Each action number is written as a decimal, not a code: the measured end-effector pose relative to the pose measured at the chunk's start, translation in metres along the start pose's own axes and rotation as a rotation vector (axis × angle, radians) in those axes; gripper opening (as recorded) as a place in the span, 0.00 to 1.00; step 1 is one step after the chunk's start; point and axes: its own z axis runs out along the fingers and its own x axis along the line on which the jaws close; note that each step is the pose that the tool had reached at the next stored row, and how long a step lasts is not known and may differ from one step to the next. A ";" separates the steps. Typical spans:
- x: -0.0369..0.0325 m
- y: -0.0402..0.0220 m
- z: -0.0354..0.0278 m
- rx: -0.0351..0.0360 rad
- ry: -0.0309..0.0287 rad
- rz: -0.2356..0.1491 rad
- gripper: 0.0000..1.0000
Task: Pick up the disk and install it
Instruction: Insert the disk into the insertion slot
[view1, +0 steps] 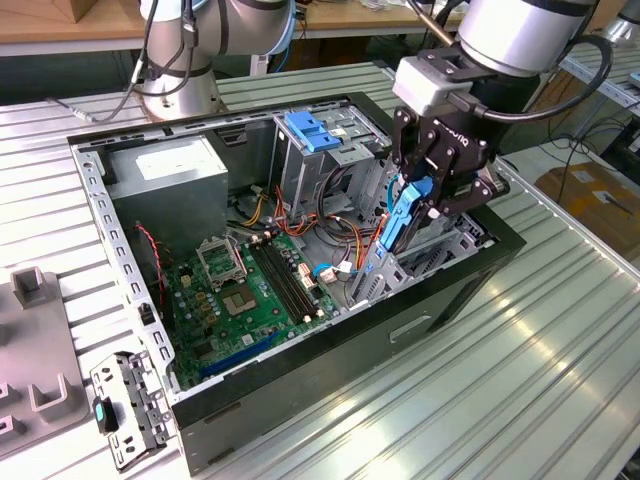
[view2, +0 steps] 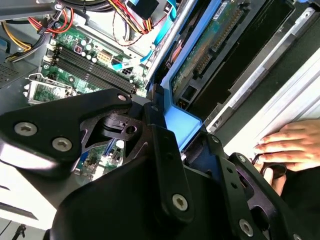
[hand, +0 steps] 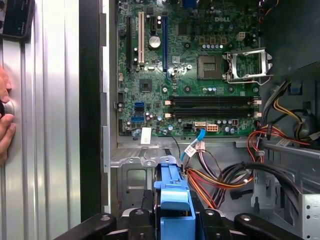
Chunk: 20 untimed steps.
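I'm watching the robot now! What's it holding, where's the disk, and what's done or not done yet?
Gripper: shut on the disk, clamped around its blue-railed end.
Disk: held on edge over the open computer case, at the end on the exterior view's right, next to the orange and red cables.
Done: the pickup.
Left: the disk is not yet seated in a bay.
Watch: a person's hand rests on the table beside the case.

Case (view1: 450, 300): black, open, laid on the ribbed metal counter (view1: 560, 380).
Motherboard (view1: 250, 290): green, seated flat inside.
Power supply (view1: 170, 180): grey box, set in a corner.
Bracket (view1: 318, 132): blue, mounted atop the grey drive cage (view1: 290, 175).
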 end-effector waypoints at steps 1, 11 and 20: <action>0.0000 0.0000 0.0015 0.0000 0.0003 0.000 0.37; -0.0001 -0.0002 0.0163 0.0001 0.0056 0.000 0.37; -0.0001 -0.0002 0.0167 0.0001 0.0054 0.000 0.45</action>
